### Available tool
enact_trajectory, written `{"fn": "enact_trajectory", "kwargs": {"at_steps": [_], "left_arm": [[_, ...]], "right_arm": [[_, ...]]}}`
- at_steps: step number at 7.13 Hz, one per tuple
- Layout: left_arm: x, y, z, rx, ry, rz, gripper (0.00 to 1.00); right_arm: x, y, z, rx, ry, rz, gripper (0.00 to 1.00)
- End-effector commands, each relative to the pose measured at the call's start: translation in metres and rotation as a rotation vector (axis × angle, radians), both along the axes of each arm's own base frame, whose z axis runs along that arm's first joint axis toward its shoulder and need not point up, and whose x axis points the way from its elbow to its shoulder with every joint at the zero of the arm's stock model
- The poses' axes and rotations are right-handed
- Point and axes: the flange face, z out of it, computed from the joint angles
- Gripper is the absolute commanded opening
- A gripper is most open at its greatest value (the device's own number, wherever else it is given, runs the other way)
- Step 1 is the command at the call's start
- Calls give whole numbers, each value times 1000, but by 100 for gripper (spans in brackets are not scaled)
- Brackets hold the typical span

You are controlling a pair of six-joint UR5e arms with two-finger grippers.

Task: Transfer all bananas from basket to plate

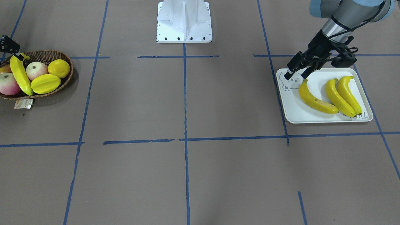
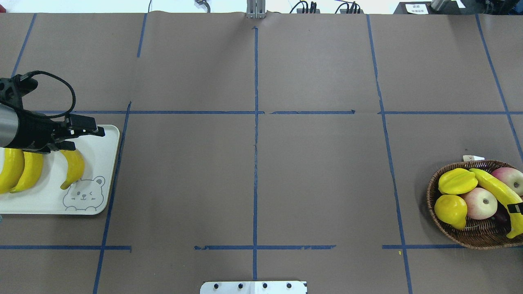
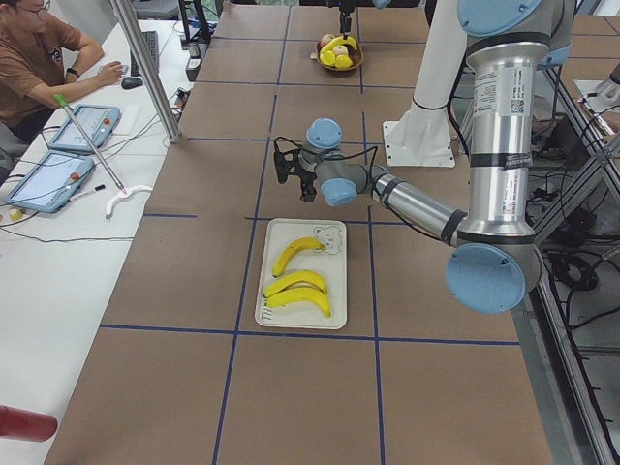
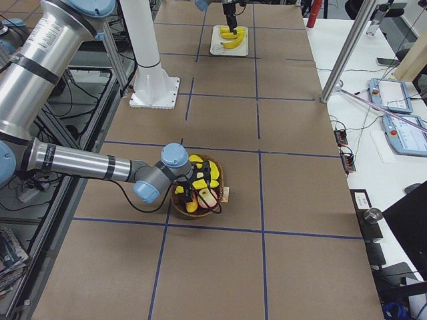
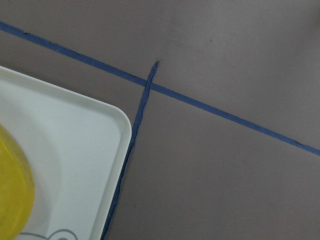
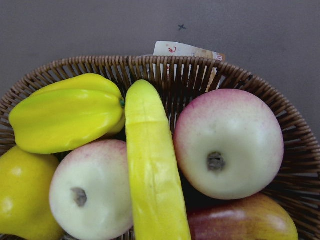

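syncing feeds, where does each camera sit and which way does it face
Front-facing: across the table, facing the base; left pincer over plate.
Overhead: behind the base, looking forward-down; left pincer left, basket right.
Exterior left: table's left end; left arm near.
Exterior right: opposite end; right arm near, at basket.
Left wrist: down on plate corner; no pincer visible.
Right wrist: into basket, on banana; no pincer visible.
Front-facing and overhead share plate and basket.

Robotics lab: table (image 2: 318, 183) w/ blue tape grid (image 2: 255, 163), white arm pedestal (image 1: 184, 22), person (image 3: 39, 53) at tablets (image 3: 85, 126) alongside.
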Motion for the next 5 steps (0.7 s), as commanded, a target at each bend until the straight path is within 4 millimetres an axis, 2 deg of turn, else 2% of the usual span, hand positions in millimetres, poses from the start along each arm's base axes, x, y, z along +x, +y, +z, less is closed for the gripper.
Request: {"fn": "enact_trajectory", "kwargs": {"at_steps": [1, 3, 4, 5], "left_arm": [[0, 1, -1, 2, 3, 3, 99], [0, 1, -2, 2, 3, 5, 99], [-1, 1, -2, 4, 5, 5, 99], [0, 1, -2, 2, 3, 5, 99]], "right_arm": [[-6, 2, 2, -4, 0, -22, 97], [-11, 4, 1, -3, -2, -42, 95], [-12, 5, 1, -9, -11, -53, 63], [-12, 6, 1, -11, -13, -58, 23]]}}
